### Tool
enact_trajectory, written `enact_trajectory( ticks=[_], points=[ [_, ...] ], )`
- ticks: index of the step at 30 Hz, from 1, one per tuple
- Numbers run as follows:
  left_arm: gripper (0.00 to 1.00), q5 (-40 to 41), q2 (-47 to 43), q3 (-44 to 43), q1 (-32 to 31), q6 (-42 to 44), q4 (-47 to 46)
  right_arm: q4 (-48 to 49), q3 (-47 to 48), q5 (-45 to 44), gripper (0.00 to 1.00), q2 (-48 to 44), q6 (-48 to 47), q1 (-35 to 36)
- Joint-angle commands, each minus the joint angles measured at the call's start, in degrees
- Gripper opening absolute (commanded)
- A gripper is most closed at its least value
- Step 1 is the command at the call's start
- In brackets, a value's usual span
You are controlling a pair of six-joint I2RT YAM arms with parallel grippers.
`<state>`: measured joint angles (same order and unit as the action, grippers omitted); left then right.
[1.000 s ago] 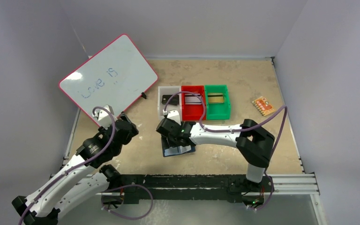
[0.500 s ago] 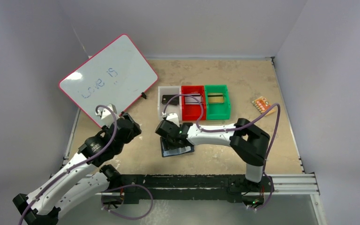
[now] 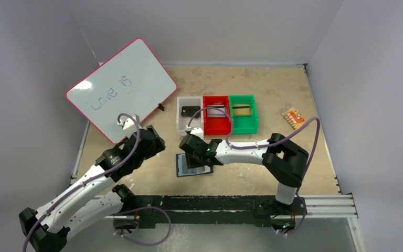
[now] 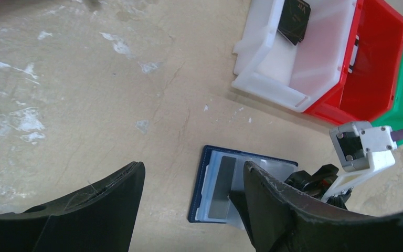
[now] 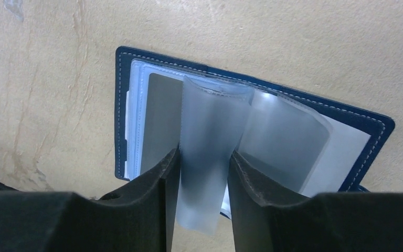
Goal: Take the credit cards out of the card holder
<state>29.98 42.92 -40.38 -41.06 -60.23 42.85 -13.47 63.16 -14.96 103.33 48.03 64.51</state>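
Card holder (image 3: 183,167) open flat, long axis left-right; right tool (image 5: 204,157) pinches clear sleeve (image 5: 215,110); left tool (image 4: 193,170) spread.

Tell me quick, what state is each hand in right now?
Left hand: open, holding nothing.
Right hand: closed on a clear sleeve of the card holder.

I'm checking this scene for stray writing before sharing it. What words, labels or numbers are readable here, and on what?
"Love is": handwritten in blue on the whiteboard.
Dark card in the white bin: pale marks near one corner, too small to read.
Orange patterned piece: too small to read.
Card holder: no text shows.
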Motion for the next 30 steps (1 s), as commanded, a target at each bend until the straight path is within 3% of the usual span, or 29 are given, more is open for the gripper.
enact_trajectory(
  ticks=[1, 17, 24, 30],
  points=[
    [0.68, -5.7, 1.1, 1.0, -0.2, 2.4, -6.6, 5.7, -4.4, 4.5, 0.39, -4.2, 2.5, -2.3],
    [0.68, -27.9, 11.0, 11.5, -0.2, -2.4, -38.3, 32.7, -25.3, 18.4, 0.37, -12.2, 11.8, -9.5],
    [0.67, -30.7, 18.4, 15.5, -0.3, -8.6, -52.0, 39.2, -29.6, 19.1, 0.39, -13.0, 14.4, -10.1],
    [0.67, -28.9, 23.2, 17.2, -1.0, -11.7, -55.7, 41.9, -31.2, 20.8, 0.39, -12.5, 15.1, -10.9]
  ],
)
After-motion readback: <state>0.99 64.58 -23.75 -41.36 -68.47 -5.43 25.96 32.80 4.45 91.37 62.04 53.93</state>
